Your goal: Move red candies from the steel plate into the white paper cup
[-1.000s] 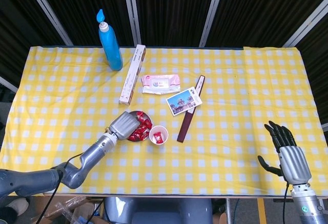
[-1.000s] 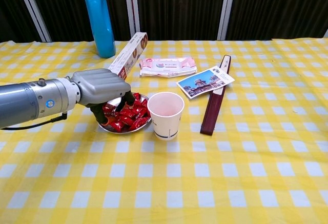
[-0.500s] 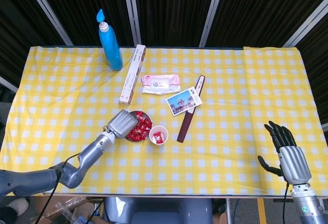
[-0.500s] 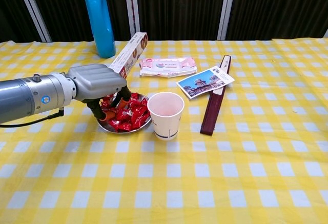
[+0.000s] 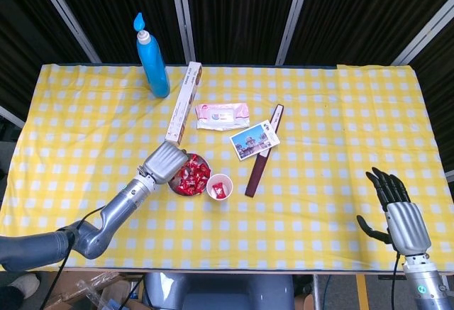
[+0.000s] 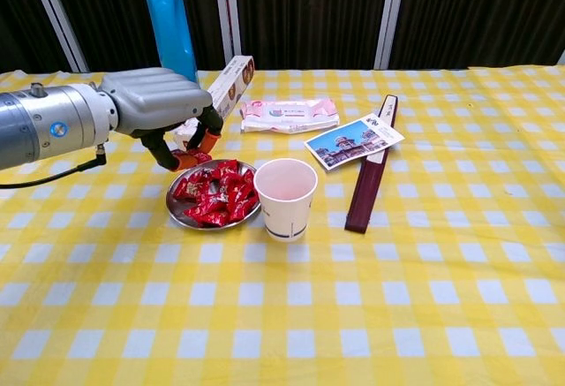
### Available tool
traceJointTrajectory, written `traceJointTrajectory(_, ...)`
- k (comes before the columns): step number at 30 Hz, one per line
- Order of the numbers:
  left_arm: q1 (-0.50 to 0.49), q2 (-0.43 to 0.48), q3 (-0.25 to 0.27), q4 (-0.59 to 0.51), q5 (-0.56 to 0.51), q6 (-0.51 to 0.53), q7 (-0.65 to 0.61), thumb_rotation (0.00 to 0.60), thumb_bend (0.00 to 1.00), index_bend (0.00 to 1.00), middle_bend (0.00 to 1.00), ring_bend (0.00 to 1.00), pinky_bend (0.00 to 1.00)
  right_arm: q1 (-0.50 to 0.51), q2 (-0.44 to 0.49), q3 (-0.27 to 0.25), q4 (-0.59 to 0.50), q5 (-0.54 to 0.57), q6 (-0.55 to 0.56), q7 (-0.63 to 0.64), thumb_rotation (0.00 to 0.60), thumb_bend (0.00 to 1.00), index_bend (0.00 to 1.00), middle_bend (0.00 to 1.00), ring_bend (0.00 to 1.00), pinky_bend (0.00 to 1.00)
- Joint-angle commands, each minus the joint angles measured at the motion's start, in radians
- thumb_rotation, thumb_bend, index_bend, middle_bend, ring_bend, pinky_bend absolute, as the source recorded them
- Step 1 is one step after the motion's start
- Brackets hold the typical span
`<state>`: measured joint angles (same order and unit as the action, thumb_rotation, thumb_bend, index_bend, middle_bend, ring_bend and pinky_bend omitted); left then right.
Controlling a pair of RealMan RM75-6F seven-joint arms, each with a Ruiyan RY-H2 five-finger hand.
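Pinching a red candy [image 6: 190, 157], left hand [image 6: 159, 103] hovers over steel plate [image 6: 177, 216]; no writing legible.

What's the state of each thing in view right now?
left hand: raised over the plate, fingers pinching a red candy
right hand: open, idle
steel plate: piled with candies
white paper cup: upright, candy inside
blue bottle: upright, capped
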<state>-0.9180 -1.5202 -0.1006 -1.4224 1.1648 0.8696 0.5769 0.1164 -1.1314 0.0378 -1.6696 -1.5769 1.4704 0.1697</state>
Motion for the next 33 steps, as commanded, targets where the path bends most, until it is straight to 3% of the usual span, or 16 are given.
traceJointTrajectory(1, -0.009, 0.013, -0.011, -0.022, -0.005, 0.003, 0.014, 0.6, 0.51, 0.55, 0.57, 0.86, 0.94, 0.0, 0.0, 0.0, 0.0, 0.0, -0.001, 0.0, 0.6, 0.39, 0.0, 0.0, 0.0, 0.0)
traceJointTrajectory(10, -0.05, 0.029, -0.06, -0.106, -0.024, 0.011, 0.051, 0.6, 0.51, 0.55, 0.57, 0.86, 0.94, 0.0, 0.002, 0.001, -0.001, -0.001, 0.0, 0.004, 0.6, 0.39, 0.0, 0.0, 0.0, 0.0)
traceJointTrajectory(16, -0.085, -0.015, -0.092, -0.137, -0.043, 0.019, 0.064, 0.6, 0.51, 0.55, 0.57, 0.86, 0.94, 0.0, 0.003, 0.002, -0.001, 0.002, 0.0, 0.005, 0.6, 0.39, 0.0, 0.0, 0.0, 0.0)
traceJointTrajectory(33, -0.148, -0.156, -0.078, -0.106, -0.092, 0.012, 0.123, 0.6, 0.49, 0.55, 0.57, 0.86, 0.94, -0.002, 0.004, 0.007, -0.004, 0.006, 0.007, 0.009, 0.6, 0.39, 0.0, 0.0, 0.0, 0.0)
